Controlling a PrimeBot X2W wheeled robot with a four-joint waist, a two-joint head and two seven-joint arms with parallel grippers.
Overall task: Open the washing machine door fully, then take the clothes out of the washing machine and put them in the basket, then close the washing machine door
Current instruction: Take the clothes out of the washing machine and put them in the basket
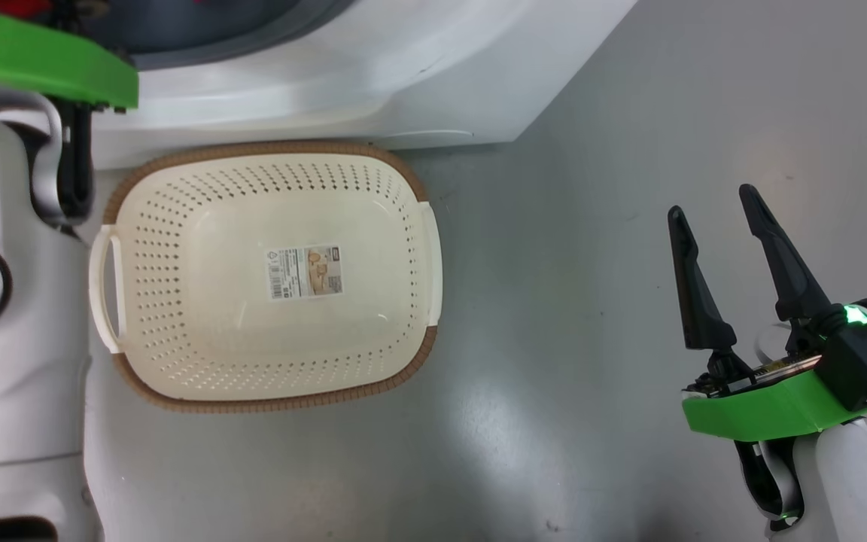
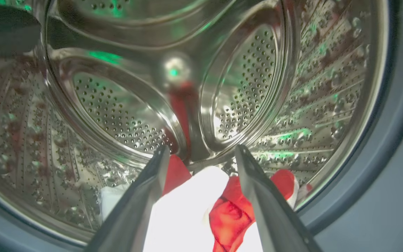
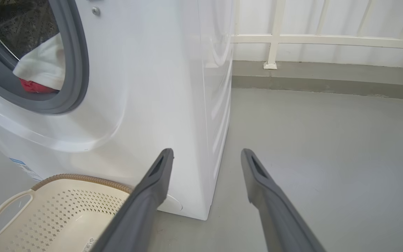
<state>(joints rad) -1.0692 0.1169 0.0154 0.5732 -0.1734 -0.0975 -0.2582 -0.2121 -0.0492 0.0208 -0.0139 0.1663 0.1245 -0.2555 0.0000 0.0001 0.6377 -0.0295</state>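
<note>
the robot's left gripper [image 2: 201, 148] hangs inside the steel drum [image 2: 117, 115] of the washing machine [image 3: 145, 87], its two fingers spread as wide as they go and gripping nothing. they point at the clothes [image 2: 184, 210], a heap of white and red fabric lying at the bottom of the drum near its mouth. the right gripper [image 1: 712, 202] waits well off to the side over the grey floor [image 1: 591, 391], its fingers equally wide apart and empty. the basket [image 1: 200, 248], cream plastic with a brown rim, sits on the floor close against the foot of the machine, below the opening, with nothing in it but a sticker [image 1: 305, 272] on its bottom. seen from the right wrist, the round opening and its grey rubber seal [image 3: 79, 70] stand unobstructed, with white and red fabric visible inside. so the door-opening step looks finished and unloading is the step in hand, with no garment yet moved. the next move, by the look of it, calls for the left fingers to drop the short way into the heap and close on a good fold of cloth rather than a loose edge. they would then draw it out over the seal and down to the basket. whether the fingers touch the fabric yet cannot be told. closing the door comes last.
</note>
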